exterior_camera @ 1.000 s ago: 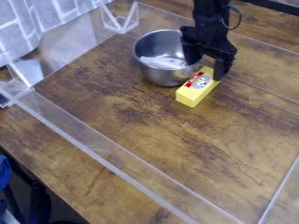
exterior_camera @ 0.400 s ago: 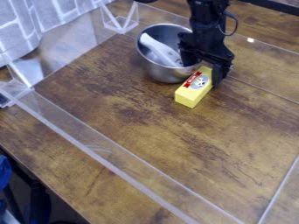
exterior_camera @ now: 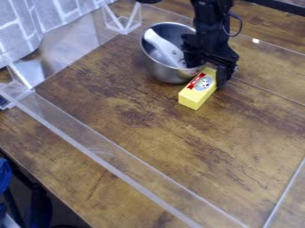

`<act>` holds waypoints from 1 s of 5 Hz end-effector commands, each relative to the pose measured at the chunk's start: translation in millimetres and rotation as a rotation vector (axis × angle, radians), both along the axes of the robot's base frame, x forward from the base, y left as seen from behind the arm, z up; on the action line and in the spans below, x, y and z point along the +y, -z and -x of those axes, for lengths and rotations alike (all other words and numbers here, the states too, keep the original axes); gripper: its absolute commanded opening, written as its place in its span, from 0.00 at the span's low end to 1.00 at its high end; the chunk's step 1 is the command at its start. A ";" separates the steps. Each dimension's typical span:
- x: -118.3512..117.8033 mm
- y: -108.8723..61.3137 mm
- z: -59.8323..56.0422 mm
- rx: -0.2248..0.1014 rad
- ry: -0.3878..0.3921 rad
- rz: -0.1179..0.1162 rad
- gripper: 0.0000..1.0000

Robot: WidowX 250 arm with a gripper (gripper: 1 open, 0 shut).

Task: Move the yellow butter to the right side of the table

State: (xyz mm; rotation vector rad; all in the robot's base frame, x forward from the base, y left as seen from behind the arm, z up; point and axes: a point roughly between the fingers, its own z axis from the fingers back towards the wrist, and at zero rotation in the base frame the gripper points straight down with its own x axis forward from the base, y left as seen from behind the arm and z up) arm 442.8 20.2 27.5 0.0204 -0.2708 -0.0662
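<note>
camera view: the black claw (exterior_camera: 210, 64) is hanging from a dark arm that is coming down from the top edge, its matte fingers pointing down over the near rim of the metal bowl (exterior_camera: 167, 55). the fingers are standing a little apart, but how wide the gap is cannot be told from this angle, and the bowl's rim and the far end of the yellow butter are showing between them. whether the tips are touching the bowl or the box cannot be told either.

the yellow butter (exterior_camera: 199, 90) is lying just below the claw, toward the camera, flat on the counter (exterior_camera: 131, 125). it is a small bright yellow rectangular box with crisp edges, and a white and red label is covering its top face. its far end is sitting right under the fingertips, beside the bowl's rim.

the bowl is sitting to the claw's left and slightly behind it, round, silver and shiny, reflecting light on its inner wall.

the counter is a dark brown, worn wood-grain surface with streaky lighter patches. clear acrylic panels (exterior_camera: 71, 134) are running along its edges, the nearest one slanting across the lower left, far from the claw.
</note>
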 end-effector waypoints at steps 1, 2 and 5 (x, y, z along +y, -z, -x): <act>4.2 13.6 0.2 0.007 -0.001 0.000 1.00; 3.4 20.3 1.2 0.020 -0.001 0.004 1.00; 0.0 33.4 6.1 0.065 -0.001 0.020 1.00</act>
